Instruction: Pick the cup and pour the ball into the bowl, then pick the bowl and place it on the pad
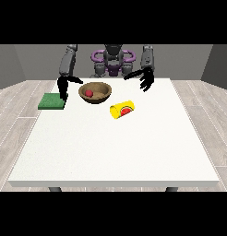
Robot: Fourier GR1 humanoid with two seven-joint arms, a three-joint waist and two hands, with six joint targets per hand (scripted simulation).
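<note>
where the white table (115, 152) lies nearest the camera, its surface is bare. farther back, a yellow cup (122, 110) with a red mark on its side lies tipped over on the table, mouth toward the view's left. just behind it and to the left stands a wooden bowl (95, 92), upright, with a red ball (89, 93) resting inside. a green pad (52, 101) lies flat near the table's left edge, apart from the bowl. the hand at the view's left (63, 87) hangs between pad and bowl, fingers pointing down; whether they are parted cannot be told. the hand at the view's right (145, 79) hovers behind the cup, fingers spread, holding nothing.
</note>
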